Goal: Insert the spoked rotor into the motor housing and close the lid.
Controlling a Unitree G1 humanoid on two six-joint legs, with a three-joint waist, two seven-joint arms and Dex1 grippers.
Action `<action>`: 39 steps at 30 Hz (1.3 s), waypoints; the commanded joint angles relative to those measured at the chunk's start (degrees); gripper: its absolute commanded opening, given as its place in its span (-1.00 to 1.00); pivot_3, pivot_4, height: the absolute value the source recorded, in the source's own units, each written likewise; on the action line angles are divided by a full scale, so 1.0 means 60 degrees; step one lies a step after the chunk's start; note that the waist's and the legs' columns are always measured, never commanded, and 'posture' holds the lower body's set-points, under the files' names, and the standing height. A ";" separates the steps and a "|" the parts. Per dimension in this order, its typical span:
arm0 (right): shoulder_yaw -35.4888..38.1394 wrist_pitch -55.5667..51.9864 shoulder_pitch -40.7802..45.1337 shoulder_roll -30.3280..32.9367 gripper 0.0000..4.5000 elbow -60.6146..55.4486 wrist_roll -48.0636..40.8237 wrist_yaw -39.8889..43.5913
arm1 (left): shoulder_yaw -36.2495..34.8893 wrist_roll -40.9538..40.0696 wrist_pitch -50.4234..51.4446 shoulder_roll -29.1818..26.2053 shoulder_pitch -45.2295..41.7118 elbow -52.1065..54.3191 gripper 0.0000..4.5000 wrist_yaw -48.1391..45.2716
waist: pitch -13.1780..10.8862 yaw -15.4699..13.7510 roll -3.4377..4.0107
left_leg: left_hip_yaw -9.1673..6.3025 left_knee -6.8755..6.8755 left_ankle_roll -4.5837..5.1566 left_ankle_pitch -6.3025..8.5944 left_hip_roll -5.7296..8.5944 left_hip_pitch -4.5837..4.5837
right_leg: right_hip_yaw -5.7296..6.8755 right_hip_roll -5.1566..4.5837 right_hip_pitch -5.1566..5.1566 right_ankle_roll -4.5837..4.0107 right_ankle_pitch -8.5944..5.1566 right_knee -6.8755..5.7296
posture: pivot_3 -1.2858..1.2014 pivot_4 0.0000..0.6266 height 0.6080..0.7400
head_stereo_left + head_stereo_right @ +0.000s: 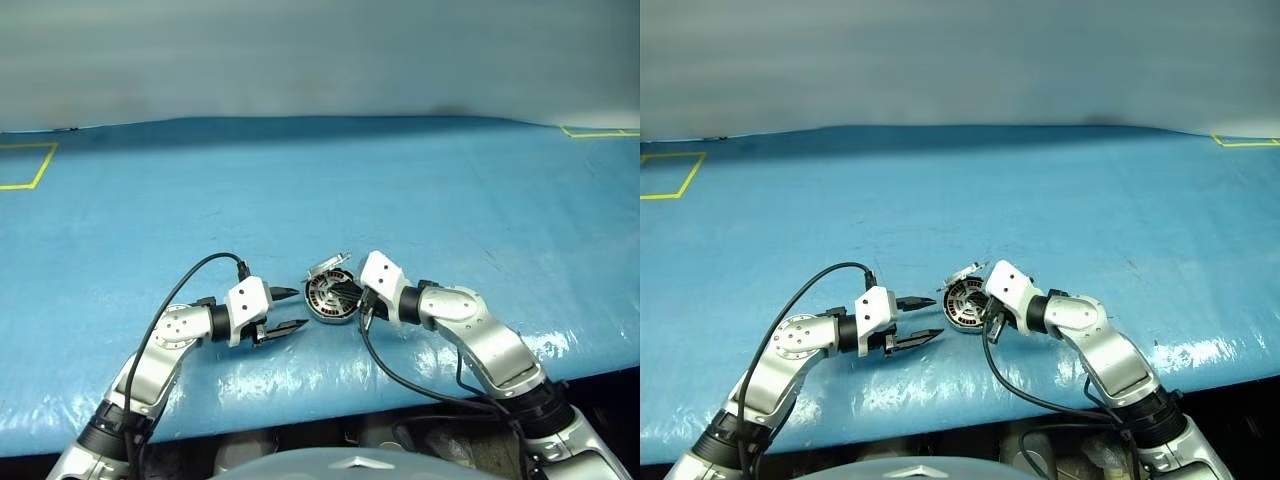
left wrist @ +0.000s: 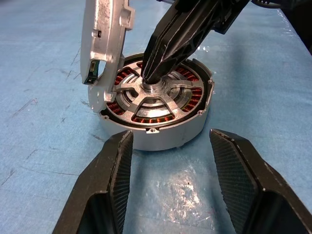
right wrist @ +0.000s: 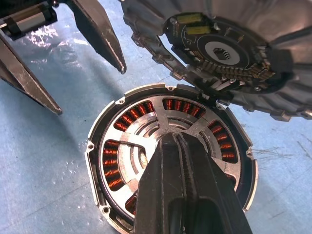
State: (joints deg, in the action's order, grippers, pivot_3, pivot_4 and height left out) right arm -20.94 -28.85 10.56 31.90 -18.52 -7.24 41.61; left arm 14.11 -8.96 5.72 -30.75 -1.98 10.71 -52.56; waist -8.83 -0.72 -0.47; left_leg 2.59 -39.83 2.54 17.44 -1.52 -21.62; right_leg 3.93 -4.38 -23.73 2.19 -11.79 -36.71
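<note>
The motor housing (image 2: 161, 124) sits on the blue surface (image 1: 420, 190), close to its near edge and about midway between the side edges, with the copper-brown windings showing in a ring inside it. The spoked rotor (image 3: 146, 141) lies inside the housing, its silver spokes spanning the windings and its hub in the middle. The lid (image 2: 103, 46) stands raised, hinged up from one edge of the housing and tilted back, so the housing is uncovered; in the right wrist view its inner side carries a small circuit board and its rim is ribbed. The right hand (image 2: 151, 78) reaches in from the right edge's side, its two black fingers pressed together, and their tips rest on the rotor's central hub, with nothing held between them. The left hand (image 1: 290, 312) hovers just beside the housing on its left side, low over the surface, its fingers (image 2: 114, 175) spread apart with nothing between them and not touching the housing. Yellow tape marks (image 1: 30, 165) lie at the far corners of the surface
</note>
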 commanded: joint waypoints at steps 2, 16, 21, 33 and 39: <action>-0.0149 -0.0231 -0.0406 -0.0073 -0.98 0.0549 0.0100 0.0013 | -0.0147 -0.0182 -0.0116 0.0131 -0.0048 0.0076 0.18 0.0087 | 0.0027 -0.0007 -0.0018 | -0.0004 0.0000 0.0000 0.0000 -0.0002 0.0002 | 0.0003 0.0000 0.0002 -0.0001 -0.0001 0.0000 | 0.03 -0.52 1.00; 0.2439 -0.1284 -0.1442 -0.0167 -0.98 -0.2584 -0.3221 0.0336 | -0.1903 -0.2202 0.1500 0.0469 -0.1335 0.0612 0.18 0.0699 | -0.0023 -0.0068 0.0001 | -0.0013 0.0002 0.0004 0.0003 0.0004 -0.0039 | 0.0010 -0.0002 -0.0018 -0.0031 0.0024 0.0012 | 0.03 -0.52 1.00; 0.2192 -0.1431 -0.2267 0.0613 -1.00 -0.3160 -0.2985 0.0301 | -0.1307 -0.1876 0.1210 0.0840 -0.2473 -0.0369 -0.24 0.0321 | -0.0025 -0.0061 0.0001 | 0.0001 0.0005 0.0013 0.0010 0.0015 -0.0042 | 0.0000 -0.0002 -0.0017 -0.0026 0.0025 0.0024 | 0.03 -0.52 1.00; 0.2833 -0.1444 -0.3284 0.0618 -1.00 -0.3907 -0.2982 -0.0859 | 0.0837 -0.0206 -0.0197 0.1930 -0.4860 -0.3428 -0.99 -0.1090 | -0.0032 -0.0014 -0.0012 | 0.0004 0.0000 0.0023 0.0015 0.0056 -0.0047 | -0.0005 0.0006 -0.0013 -0.0002 0.0035 0.0044 | 0.03 -0.52 1.00; 0.3222 -0.1451 -0.3727 0.0666 -1.00 -0.4316 -0.3167 -0.1057 | 0.1306 0.0344 -0.0875 0.1879 -0.4756 -0.3657 -0.99 -0.1518 | -0.0032 -0.0042 -0.0011 | -0.0001 0.0003 0.0027 0.0018 0.0015 -0.0054 | 0.0000 0.0006 -0.0012 0.0033 0.0057 0.0061 | 0.03 -0.52 1.00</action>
State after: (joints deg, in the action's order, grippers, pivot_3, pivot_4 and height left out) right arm -3.23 -37.96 -11.52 35.67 -41.60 -25.40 35.76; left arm 21.32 -7.56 2.25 -19.77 -30.40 -11.53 -60.98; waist -9.02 -0.97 -0.54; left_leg 2.60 -39.82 2.72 17.55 -1.43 -21.95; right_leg 3.92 -4.35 -23.79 2.40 -11.45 -36.29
